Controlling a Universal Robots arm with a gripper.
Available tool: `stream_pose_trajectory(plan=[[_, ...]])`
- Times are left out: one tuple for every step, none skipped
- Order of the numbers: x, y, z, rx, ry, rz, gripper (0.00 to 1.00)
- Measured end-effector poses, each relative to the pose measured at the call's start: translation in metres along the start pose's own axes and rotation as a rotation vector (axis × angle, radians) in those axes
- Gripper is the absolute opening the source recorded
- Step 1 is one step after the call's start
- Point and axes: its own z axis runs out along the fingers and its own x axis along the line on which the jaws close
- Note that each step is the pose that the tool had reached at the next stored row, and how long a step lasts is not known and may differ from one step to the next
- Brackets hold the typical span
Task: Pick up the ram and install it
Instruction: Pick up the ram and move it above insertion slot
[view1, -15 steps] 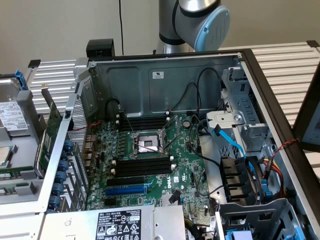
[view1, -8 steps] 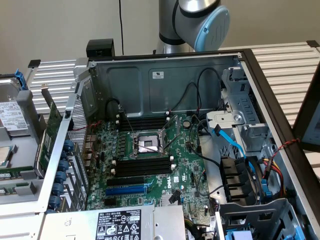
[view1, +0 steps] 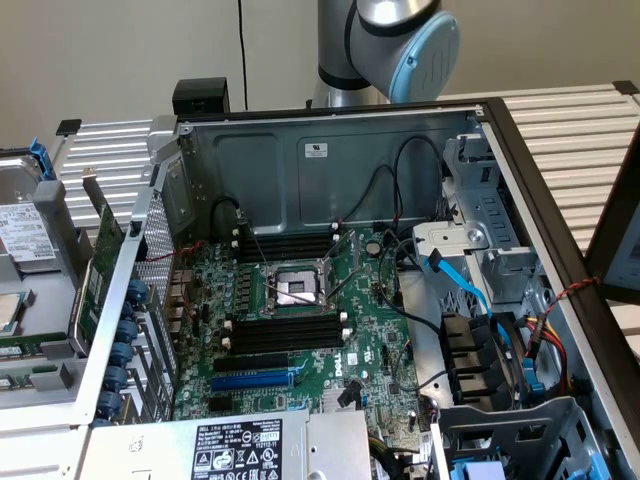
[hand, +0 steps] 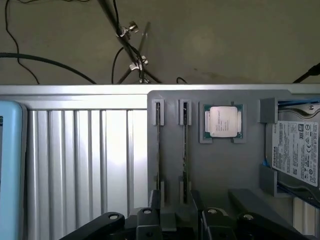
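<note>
Black memory slots (view1: 285, 330) in the exterior view lie empty, well apart from the grey tray (view1: 45, 395). In the wrist view, the ram (hand: 185, 145) stands on edge in that tray (hand: 220, 170), near the partly open, empty gripper (hand: 176, 207). Off-centre jaws could clip the neighbouring stick (hand: 159, 145).

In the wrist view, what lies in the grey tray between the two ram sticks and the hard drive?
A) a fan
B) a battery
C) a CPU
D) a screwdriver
C: a square CPU with a metal lid sits in its holder on the tray, with the ram sticks on one side and the hard drive on the other.
</note>
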Motion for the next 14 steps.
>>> stream_pose_trajectory(plan=[[0.001,0.0000,0.0019,0.0001,0.0000,0.000,0.36],[0.001,0.0000,0.0037,0.0001,-0.0001,0.000,0.36],[0.002,0.0001,0.0055,0.0002,-0.0001,0.000,0.36],[0.002,0.0001,0.0073,0.0002,-0.0001,0.000,0.38],[0.002,0.0001,0.0091,0.0001,-0.0001,0.000,0.45],[0.003,0.0001,0.0109,0.0001,0.0000,0.000,0.45],[0.003,0.0001,0.0128,0.0002,-0.0001,0.000,0.45],[0.004,0.0001,0.0146,0.0001,-0.0001,0.000,0.45],[0.005,0.0001,0.0164,0.0002,-0.0001,0.000,0.45],[0.007,0.0002,0.0182,0.0000,0.0000,0.000,0.45],[0.009,0.0001,0.0200,0.0000,0.0000,0.000,0.45],[0.011,0.0001,0.0219,0.0002,-0.0001,0.000,0.45],[0.013,0.0000,0.0236,0.0001,-0.0001,0.000,0.45],[0.014,0.0000,0.0256,0.0001,-0.0001,0.001,0.45]])
